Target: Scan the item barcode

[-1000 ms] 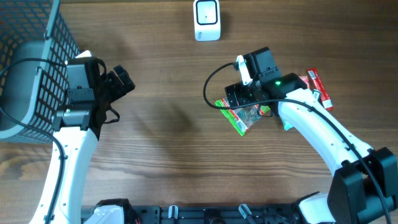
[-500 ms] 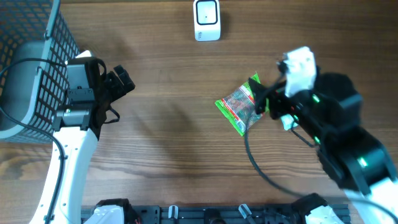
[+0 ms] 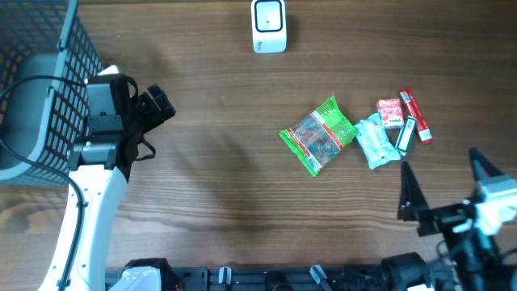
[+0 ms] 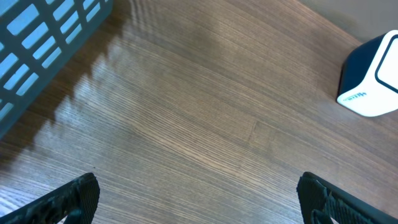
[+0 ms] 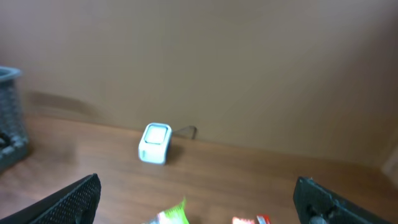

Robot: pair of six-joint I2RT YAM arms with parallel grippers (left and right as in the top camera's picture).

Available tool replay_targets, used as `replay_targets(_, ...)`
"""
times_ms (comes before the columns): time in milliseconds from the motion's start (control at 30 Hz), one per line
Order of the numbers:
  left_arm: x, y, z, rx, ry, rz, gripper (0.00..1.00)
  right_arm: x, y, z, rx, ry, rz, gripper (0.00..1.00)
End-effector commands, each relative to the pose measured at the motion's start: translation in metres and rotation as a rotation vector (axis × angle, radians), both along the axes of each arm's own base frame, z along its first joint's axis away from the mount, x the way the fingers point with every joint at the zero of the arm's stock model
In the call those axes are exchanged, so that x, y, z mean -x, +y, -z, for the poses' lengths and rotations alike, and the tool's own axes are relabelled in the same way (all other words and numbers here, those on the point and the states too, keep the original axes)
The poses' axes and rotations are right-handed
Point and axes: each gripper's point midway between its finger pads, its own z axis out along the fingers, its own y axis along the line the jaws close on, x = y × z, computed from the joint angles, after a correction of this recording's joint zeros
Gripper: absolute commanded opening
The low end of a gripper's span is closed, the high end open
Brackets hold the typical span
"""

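A wooden table (image 3: 226, 186) carries a blue mesh basket (image 3: 32, 89) at its left edge, with the left gripper (image 3: 164, 105) just beside it, jaws spread wide over bare wood. The right gripper (image 3: 443, 174) hangs at the near right edge, jaws likewise apart and holding nothing. A green snack packet (image 3: 319, 136), the likely item to scan, lies flat at centre-right, ahead and to the left of the right gripper, its long axis apparently diagonal; the right arm is much the nearer. The white barcode scanner (image 3: 268, 26) stands beyond it at the far edge. A pale blue packet (image 3: 376, 140) and small red packs (image 3: 414, 113) lie beside the snack.
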Motion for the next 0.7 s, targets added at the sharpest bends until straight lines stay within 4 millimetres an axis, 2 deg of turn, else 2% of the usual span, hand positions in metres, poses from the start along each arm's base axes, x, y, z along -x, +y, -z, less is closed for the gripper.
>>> replay_targets(0, 0.0, 0.003, -0.006, -0.019, -0.018, 0.006, 1.0, -0.008, -0.007, 0.045, 0.007, -0.016, 0.044, 1.0)
replay_targets(33, -0.001, 0.003, -0.006, -0.019, -0.018, 0.006, 1.0, -0.011, -0.004, 0.053, -0.003, -0.073, 0.03, 1.0)
replay_targets(133, -0.001, 0.003, -0.006, -0.019, -0.018, 0.006, 1.0, -0.019, 0.002, 0.054, -0.014, -0.221, -0.002, 1.0)
replay_targets(267, -0.001, 0.003, -0.006, -0.019, -0.018, 0.006, 1.0, -0.03, 0.001, 0.036, -0.046, -0.461, -0.004, 1.0)
replay_targets(333, -0.001, 0.003, -0.006, -0.019, -0.018, 0.006, 1.0, -0.031, -0.005, 0.036, -0.074, -0.536, 0.024, 1.0)
replay_targets(433, -0.001, 0.003, -0.006, -0.019, -0.018, 0.006, 1.0, -0.04, -0.019, 0.056, -0.198, -0.549, 0.079, 1.0)
replay_targets(567, 0.0, 0.003, -0.006, -0.019, -0.018, 0.006, 1.0, -0.056, -0.021, 0.098, -0.245, -0.455, 0.093, 1.0)
replay_targets(667, -0.001, 0.003, -0.006, -0.019, -0.018, 0.006, 1.0, -0.074, -0.021, 0.157, -0.266, -0.201, 0.119, 1.0)
